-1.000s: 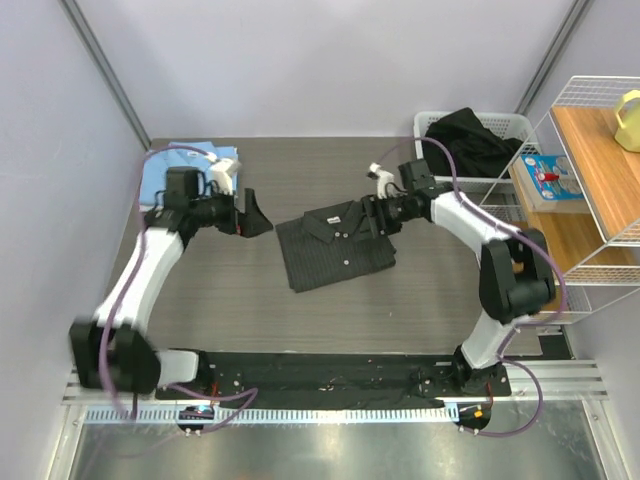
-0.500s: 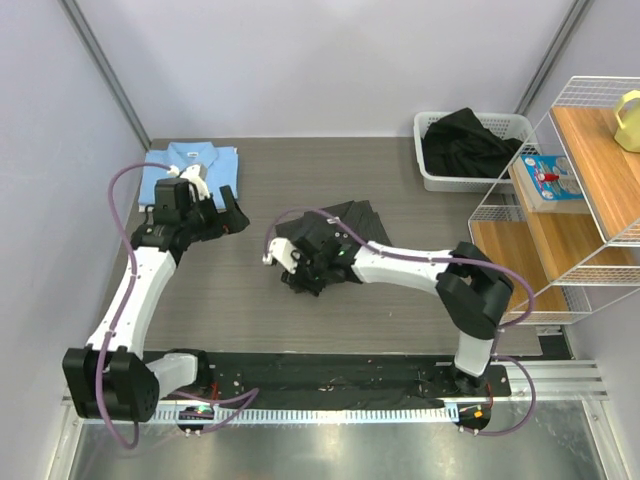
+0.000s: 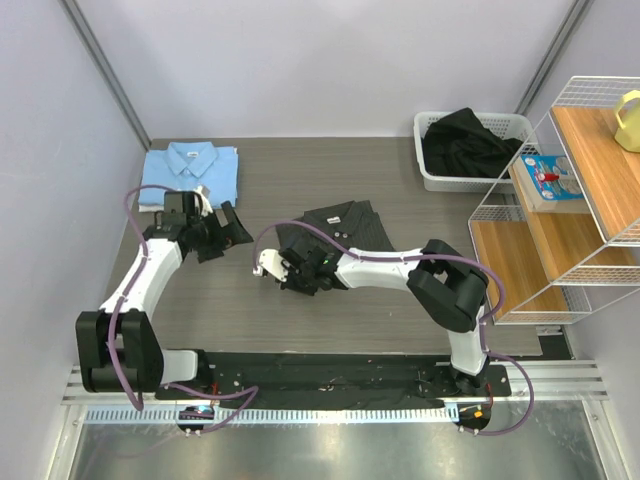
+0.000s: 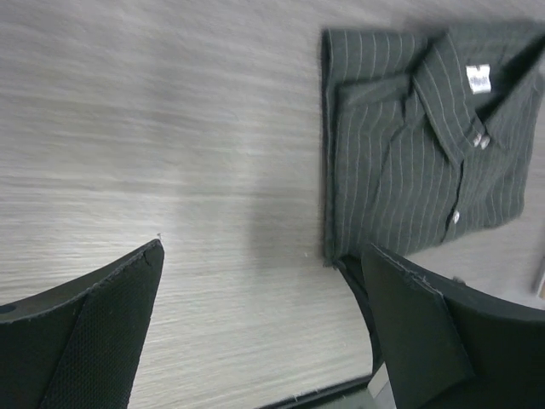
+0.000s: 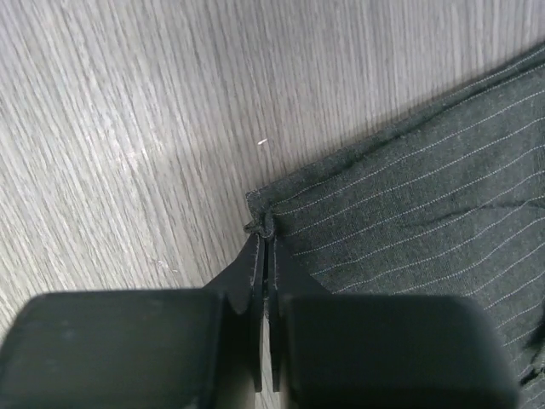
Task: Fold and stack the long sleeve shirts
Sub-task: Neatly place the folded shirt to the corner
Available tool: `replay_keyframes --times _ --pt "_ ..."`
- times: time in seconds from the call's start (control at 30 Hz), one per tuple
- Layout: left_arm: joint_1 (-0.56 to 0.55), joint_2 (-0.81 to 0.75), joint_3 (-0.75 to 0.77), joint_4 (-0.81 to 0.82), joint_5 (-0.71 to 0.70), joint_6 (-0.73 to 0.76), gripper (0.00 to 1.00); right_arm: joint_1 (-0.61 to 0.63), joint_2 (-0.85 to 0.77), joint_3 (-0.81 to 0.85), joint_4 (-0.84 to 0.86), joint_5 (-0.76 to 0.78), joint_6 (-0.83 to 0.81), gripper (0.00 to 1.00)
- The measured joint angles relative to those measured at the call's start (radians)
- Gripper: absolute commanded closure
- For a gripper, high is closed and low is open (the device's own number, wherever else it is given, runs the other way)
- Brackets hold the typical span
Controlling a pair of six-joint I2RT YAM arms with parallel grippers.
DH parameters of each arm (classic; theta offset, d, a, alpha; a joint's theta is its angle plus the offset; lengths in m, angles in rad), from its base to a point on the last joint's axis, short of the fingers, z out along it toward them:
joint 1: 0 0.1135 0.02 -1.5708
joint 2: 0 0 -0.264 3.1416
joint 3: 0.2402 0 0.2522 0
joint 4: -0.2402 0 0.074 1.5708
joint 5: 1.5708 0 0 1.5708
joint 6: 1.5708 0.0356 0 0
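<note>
1. Top external view: dark pinstriped shirt (image 3: 352, 222) folded into a neat rectangle near the middle of the desk (image 3: 330, 320), partly hidden under the right arm reaching across it.
2. Left wrist view of the same shirt: buttoned front up, collar and small white label showing, edges square.
3. Right fingers (image 5: 258, 256) clenched tight and low against the desk, pinching the very corner of the pinstriped shirt, with a small pucker of cloth caught at the tips. Seen from above, at the shirt's near-left corner.
4. Left fingers (image 4: 102, 324) released and spread wide, grasping nothing, above bare desk just left of the pinstriped shirt and apart from it.
5. Light blue shirt (image 3: 190, 170) folded with collar up at the far left corner of the desk, well apart from the pinstriped one, beyond the left arm.
6. White slotted basket (image 3: 450, 181) at the far right corner of the desk, heaped with black cloth (image 3: 465, 140) rising above the rim. Kind of garment not clear.
7. Wire rack (image 3: 585, 92) with wooden boards to the right of the desk: a yellow object (image 3: 629, 120) on the upper board, cut off by the frame edge, and a blue packet (image 3: 546, 178) on the board below.
</note>
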Motion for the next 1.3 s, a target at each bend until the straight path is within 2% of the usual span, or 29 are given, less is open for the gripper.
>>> replay_keyframes --times 0.07,0.23,0.37,0.6,0.87,1.07,1.3 --pt "0.0 0.002 -0.047 0.04 0.058 -0.017 0.0 -0.003 -0.001 0.0 0.002 0.001 0.0 0.99" --pt "0.001 0.077 -0.211 0.216 0.251 -0.143 0.0 -0.037 -0.045 0.002 -0.014 -0.049 0.024 0.99" --pt "-0.002 0.153 -0.27 0.384 0.313 -0.278 0.0 -0.089 -0.089 0.037 -0.023 -0.1 0.068 0.99" --pt "-0.018 0.233 -0.271 0.649 0.317 -0.482 0.0 -0.113 -0.099 0.09 -0.026 -0.133 0.121 0.99" --pt "-0.064 0.364 -0.225 0.723 0.285 -0.603 0.02 -0.114 -0.057 0.215 -0.037 -0.149 0.166 0.99" --pt "-0.085 0.412 -0.178 0.796 0.225 -0.653 0.09 -0.113 0.011 0.279 -0.035 -0.156 0.188 0.99" --pt "-0.107 0.467 -0.157 0.844 0.167 -0.679 0.25 -0.113 0.065 0.297 -0.036 -0.163 0.213 0.99"
